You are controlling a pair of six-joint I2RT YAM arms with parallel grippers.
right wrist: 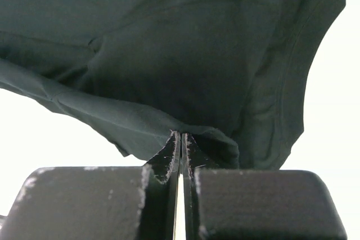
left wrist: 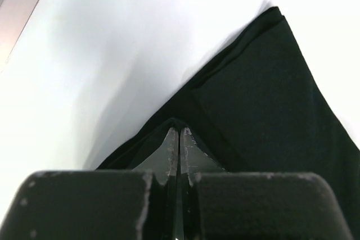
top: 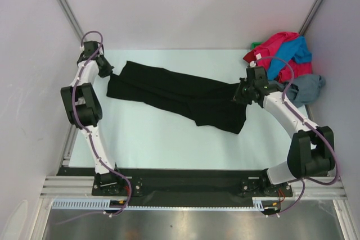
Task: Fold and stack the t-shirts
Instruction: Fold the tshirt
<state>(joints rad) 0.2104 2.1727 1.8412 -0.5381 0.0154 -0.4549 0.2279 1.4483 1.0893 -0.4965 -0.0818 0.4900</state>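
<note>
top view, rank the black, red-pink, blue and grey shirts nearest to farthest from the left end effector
1. black shirt, held by left end effector
2. red-pink shirt, far right
3. blue shirt, beside it
4. grey shirt, rightmost

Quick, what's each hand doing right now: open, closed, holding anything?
The left hand is closed on the black shirt.
The right hand is closed on the same shirt.

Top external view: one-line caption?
The left claw and right claw pinch opposite ends of the black t-shirt over the table.
</note>
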